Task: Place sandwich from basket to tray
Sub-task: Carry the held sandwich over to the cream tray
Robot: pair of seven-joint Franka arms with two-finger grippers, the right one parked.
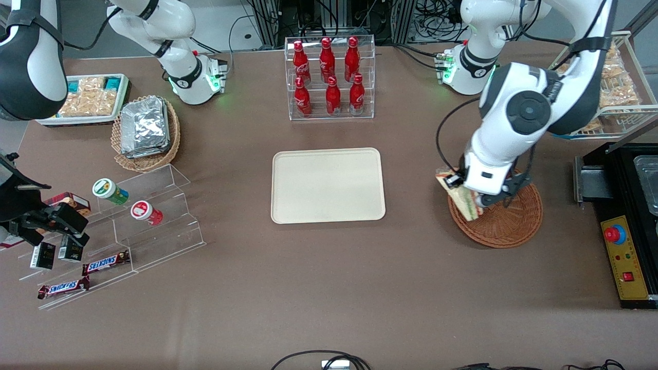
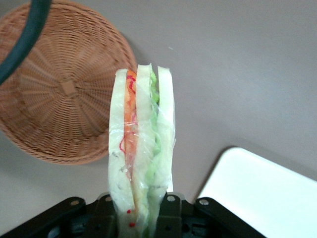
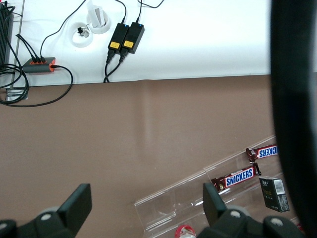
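Note:
My left gripper (image 1: 474, 198) is shut on the sandwich (image 1: 464, 202), a plastic-wrapped white-bread wedge with orange, red and green filling. It hangs over the rim of the round reddish-brown basket (image 1: 509, 223), on the side toward the tray. In the left wrist view the sandwich (image 2: 141, 148) stands on edge between the black fingers (image 2: 171, 210) of the gripper (image 2: 138, 210), lifted above the table. The basket (image 2: 59, 89) shows with nothing in it. The cream-beige tray (image 1: 328, 185) lies flat mid-table, bare, and a corner of it (image 2: 267, 193) appears beside the sandwich.
A clear rack of red bottles (image 1: 329, 77) stands farther from the camera than the tray. A tan wicker basket of foil packets (image 1: 145, 131) and a clear stepped stand with snacks (image 1: 128, 226) lie toward the parked arm's end. A black machine (image 1: 627, 221) sits at the working arm's end.

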